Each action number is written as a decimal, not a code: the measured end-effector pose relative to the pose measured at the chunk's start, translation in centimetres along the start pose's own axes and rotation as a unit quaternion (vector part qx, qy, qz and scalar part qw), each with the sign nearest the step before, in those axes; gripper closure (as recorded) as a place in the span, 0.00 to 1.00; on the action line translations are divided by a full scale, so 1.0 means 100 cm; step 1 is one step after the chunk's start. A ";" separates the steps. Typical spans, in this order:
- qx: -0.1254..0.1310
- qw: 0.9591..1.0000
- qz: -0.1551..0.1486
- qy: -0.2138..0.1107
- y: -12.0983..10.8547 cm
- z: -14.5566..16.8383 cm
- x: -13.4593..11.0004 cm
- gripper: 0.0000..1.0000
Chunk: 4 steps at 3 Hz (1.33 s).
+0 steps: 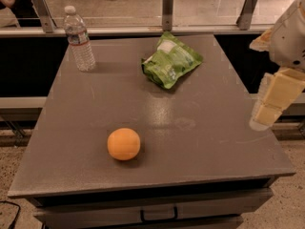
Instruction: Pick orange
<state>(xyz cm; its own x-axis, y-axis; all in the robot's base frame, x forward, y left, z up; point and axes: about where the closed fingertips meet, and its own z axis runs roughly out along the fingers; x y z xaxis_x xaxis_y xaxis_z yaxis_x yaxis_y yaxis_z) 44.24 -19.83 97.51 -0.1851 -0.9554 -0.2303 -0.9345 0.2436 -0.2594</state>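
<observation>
The orange [123,144] is a round, plain orange fruit lying on the grey table top [200,142], in its front left part. My gripper [267,112] hangs at the table's right edge, cream-coloured, pointing down, well to the right of the orange and apart from it. It holds nothing that I can see.
A green snack bag [170,60] lies at the back middle of the table. A clear water bottle [79,40] stands upright at the back left corner. A railing with metal posts [167,7] runs behind the table. A drawer handle [158,214] shows on the table's front.
</observation>
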 end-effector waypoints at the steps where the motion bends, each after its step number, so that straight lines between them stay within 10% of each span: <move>1: 0.001 0.999 -0.027 -0.032 0.004 0.013 -0.036 0.00; 4: -0.060 0.988 -0.085 -0.118 0.042 0.084 -0.145 0.00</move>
<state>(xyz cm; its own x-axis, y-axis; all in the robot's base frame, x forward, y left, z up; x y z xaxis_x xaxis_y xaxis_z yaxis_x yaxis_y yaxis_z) 45.52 -3.51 91.87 0.0400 -0.9117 -0.4089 -0.9781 0.0479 -0.2027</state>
